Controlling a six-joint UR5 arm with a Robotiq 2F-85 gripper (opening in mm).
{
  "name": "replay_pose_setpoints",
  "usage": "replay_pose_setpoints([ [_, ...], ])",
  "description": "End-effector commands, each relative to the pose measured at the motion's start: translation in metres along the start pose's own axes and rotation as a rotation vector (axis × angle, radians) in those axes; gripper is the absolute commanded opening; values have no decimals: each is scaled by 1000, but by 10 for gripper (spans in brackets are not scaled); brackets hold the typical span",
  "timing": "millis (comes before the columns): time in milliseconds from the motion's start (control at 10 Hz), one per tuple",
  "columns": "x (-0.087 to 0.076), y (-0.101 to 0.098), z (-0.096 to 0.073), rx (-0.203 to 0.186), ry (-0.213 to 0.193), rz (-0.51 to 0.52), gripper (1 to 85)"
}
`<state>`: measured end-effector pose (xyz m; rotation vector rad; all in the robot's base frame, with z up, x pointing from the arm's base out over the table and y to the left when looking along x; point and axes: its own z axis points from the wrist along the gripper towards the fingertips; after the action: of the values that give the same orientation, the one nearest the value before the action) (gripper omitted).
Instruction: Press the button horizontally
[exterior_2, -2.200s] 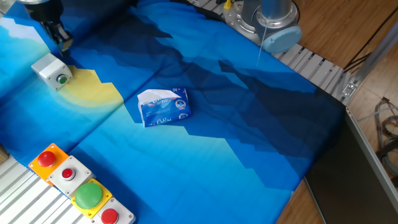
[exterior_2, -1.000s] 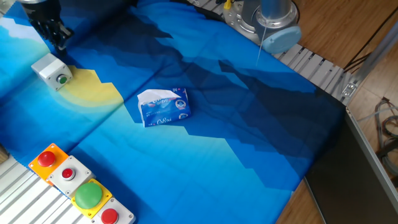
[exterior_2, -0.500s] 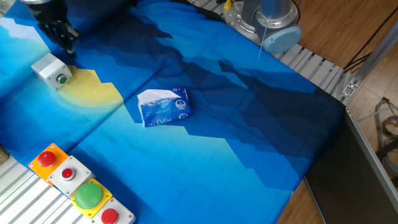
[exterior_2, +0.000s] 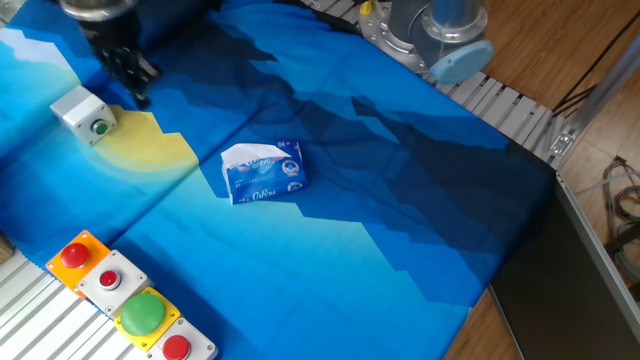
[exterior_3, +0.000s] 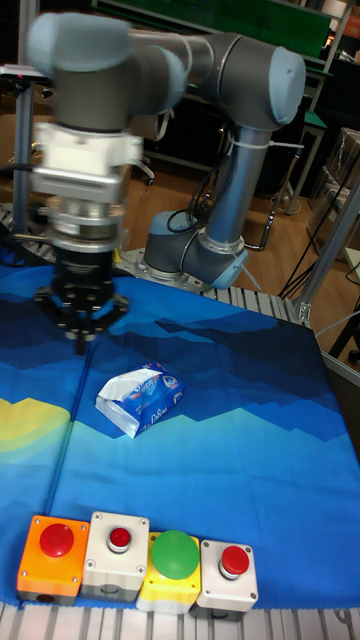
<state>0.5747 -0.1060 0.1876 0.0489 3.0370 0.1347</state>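
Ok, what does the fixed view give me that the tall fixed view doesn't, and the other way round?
Only the fixed view shows the button in its light-grey box, with the gripper close beside the box, apart from it. Only the tall fixed view shows the arm whole, down to its base, and the fronts of the row of button boxes. Both show the gripper, the tissue pack mid-cloth, the blue cloth and that row along the table's edge. Neither shows a gap between the fingertips.

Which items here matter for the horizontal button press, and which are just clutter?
Job:
- button, green, in the grey box
- gripper, just right of the box

Lying about:
- tissue pack
- row of four button boxes at the table edge
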Motion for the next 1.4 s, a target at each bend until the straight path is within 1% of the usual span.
replay_pose_setpoints([
  [0,6,67,-18,14,-6,32,10],
  [100,10,74,-20,16,2,20,10],
  [200,20,88,-23,-2,29,11,10],
  [300,21,92,-23,4,29,4,10],
  [400,21,91,-22,7,29,3,10],
  [500,18,84,-20,30,30,-3,10],
  [600,15,78,-18,55,28,18,10],
  [700,14,79,-17,53,28,22,10],
  [800,13,82,-17,44,23,16,10],
  [900,8,77,-17,62,7,-5,10],
  [1000,8,67,-18,100,10,-67,10],
  [1100,12,68,-18,97,28,-125,10],
  [1200,15,72,-18,78,41,-163,10],
  [1300,18,77,-17,58,47,-164,10],
])
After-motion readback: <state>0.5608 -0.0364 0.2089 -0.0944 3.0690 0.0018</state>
